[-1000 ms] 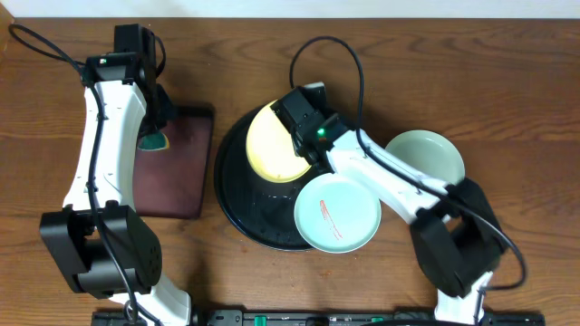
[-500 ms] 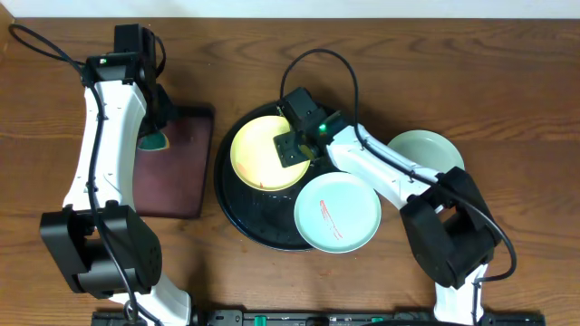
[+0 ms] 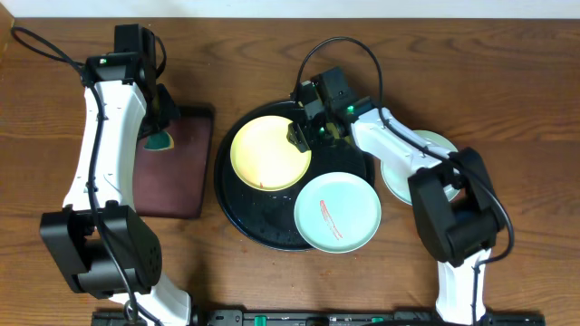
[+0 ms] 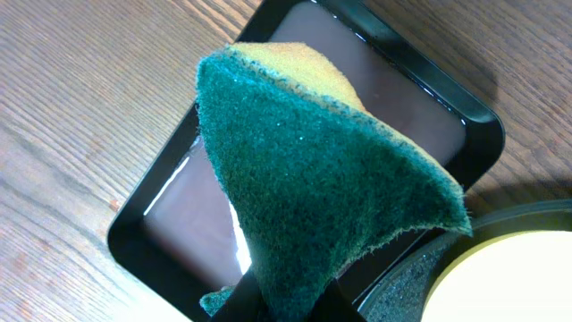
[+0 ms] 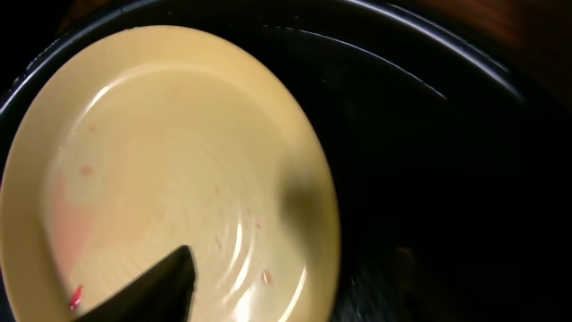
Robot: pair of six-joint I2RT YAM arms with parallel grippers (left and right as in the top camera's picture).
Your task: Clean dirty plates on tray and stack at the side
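You're set to scrub: left claw clamps the sponge; right claw, at the yellow plate, can't tell. Bring the sponge over.

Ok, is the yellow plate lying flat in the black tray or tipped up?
Flat. The yellow plate lies inside the black tray, its round face open to the overhead camera.

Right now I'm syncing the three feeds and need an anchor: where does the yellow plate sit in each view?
Overhead: the yellow plate lies left of centre, in the upper left of the black tray.
Left wrist: only its pale edge shows, bottom right corner, below the sponge.
Right wrist: it fills the left and centre.
Shared landmark: the black tray, dark around the plate in all three.
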